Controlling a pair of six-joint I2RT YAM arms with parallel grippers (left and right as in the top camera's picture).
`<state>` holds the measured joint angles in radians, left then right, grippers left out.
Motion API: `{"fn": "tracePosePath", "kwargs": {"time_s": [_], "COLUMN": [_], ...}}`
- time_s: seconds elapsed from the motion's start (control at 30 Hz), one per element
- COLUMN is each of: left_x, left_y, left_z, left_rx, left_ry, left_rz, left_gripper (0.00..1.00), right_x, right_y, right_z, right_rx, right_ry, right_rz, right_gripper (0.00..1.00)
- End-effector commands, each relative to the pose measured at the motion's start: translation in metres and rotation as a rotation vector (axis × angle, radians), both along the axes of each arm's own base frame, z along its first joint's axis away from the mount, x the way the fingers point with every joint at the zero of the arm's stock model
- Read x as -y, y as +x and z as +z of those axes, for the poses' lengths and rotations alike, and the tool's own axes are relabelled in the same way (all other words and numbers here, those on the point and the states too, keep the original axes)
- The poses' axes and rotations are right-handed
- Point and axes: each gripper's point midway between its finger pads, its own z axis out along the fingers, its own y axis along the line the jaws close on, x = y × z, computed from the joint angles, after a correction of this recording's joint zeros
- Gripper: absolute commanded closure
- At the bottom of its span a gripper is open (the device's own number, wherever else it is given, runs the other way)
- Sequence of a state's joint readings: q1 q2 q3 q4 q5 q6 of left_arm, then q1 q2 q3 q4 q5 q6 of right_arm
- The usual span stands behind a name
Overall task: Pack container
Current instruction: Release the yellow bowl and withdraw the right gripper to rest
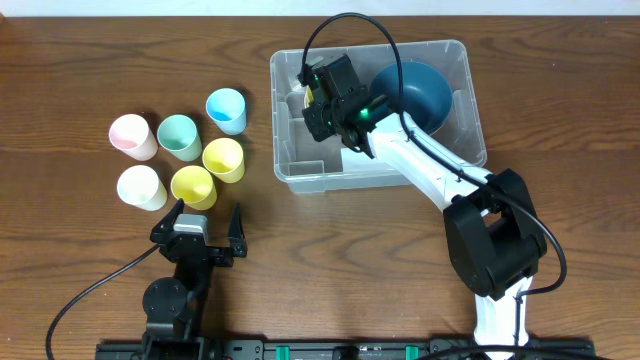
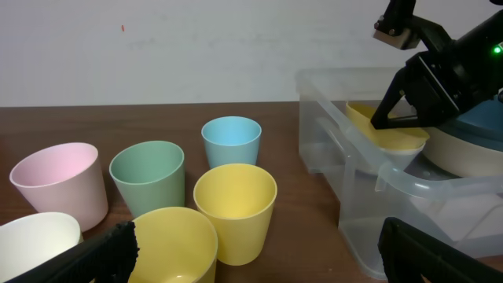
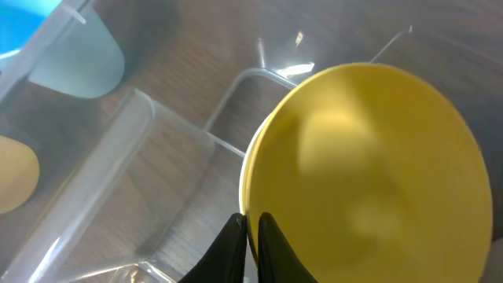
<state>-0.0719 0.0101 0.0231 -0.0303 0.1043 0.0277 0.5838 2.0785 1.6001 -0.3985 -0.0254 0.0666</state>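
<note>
Clear container (image 1: 300,172) sits far, right of centre, with a blue bowl (image 1: 425,90) inside. Right gripper (image 3: 250,224) reaches into it, jaws nearly closed, pinching the rim of a yellow bowl (image 3: 369,173). Left gripper (image 1: 208,207) gapes wide and empty, just near of six cups (image 1: 180,137) at left.

1. Overhead view: bright, even light from above; the counter (image 1: 100,60) grain is sharp, with short, soft shadows beside the cups (image 1: 180,137)
2. Left wrist view: well lit; nearest cups slightly soft; a green lamp (image 2: 495,50) blooms at the right edge
3. Right wrist view: dimmer and very close; yellow dish (image 3: 369,181) blurred, with a pale sheen; white glints on the container (image 3: 141,134) plastic
</note>
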Motion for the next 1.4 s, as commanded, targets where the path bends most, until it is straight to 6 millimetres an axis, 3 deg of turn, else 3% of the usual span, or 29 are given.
{"fn": "tracePosePath", "kwargs": {"time_s": [0.0,0.03,0.1,0.13,0.27,0.4,0.53,0.63,0.7,0.8,0.9,1.0,1.17,1.23,1.37], "left_x": [0.001,0.001,0.001,0.001,0.001,0.001,0.001,0.001,0.001,0.001,0.001,0.001,0.001,0.001,0.001], "left_y": [-0.001,-0.001,-0.001,-0.001,-0.001,-0.001,-0.001,-0.001,-0.001,-0.001,-0.001,-0.001,-0.001,-0.001,-0.001], "left_z": [-0.016,-0.016,-0.016,-0.016,-0.016,-0.016,-0.016,-0.016,-0.016,-0.016,-0.016,-0.016,-0.016,-0.016,-0.016], "left_rx": [-0.044,-0.044,-0.044,-0.044,-0.044,-0.044,-0.044,-0.044,-0.044,-0.044,-0.044,-0.044,-0.044,-0.044,-0.044], "left_ry": [0.014,0.014,0.014,0.014,0.014,0.014,0.014,0.014,0.014,0.014,0.014,0.014,0.014,0.014,0.014], "left_rz": [-0.008,-0.008,-0.008,-0.008,-0.008,-0.008,-0.008,-0.008,-0.008,-0.008,-0.008,-0.008,-0.008,-0.008,-0.008], "left_gripper": [0.02,0.02,0.02,0.02,0.02,0.02,0.02,0.02,0.02,0.02,0.02,0.02,0.02,0.02,0.02], "right_x": [0.002,0.002,0.001,0.001,0.0,-0.001,0.006,0.029,0.056,0.114,0.184,0.252,0.35,0.375,0.404], "right_y": [0.004,0.003,0.002,0.002,0.002,0.0,-0.006,-0.011,-0.013,-0.018,-0.025,-0.036,-0.063,-0.073,-0.091], "right_z": [0.022,0.021,0.021,0.021,0.03,0.055,0.097,0.14,0.168,0.204,0.229,0.242,0.242,0.235,0.216], "right_rx": [0.047,0.046,0.053,0.058,0.081,0.111,0.151,0.192,0.219,0.256,0.26,0.242,0.185,0.147,0.05], "right_ry": [-0.004,-0.011,-0.027,-0.034,-0.037,-0.014,0.003,0.009,0.01,-0.002,0.012,0.047,0.063,0.067,0.052], "right_rz": [0.005,0.012,0.035,0.046,0.064,0.07,0.061,0.002,-0.081,-0.243,-0.448,-0.671,-0.968,-1.043,-1.12], "right_gripper": [0.92,0.85,0.48,0.4,0.37,0.37,0.33,0.23,0.17,0.13,0.02,0.01,0.01,0.01,0.01]}}
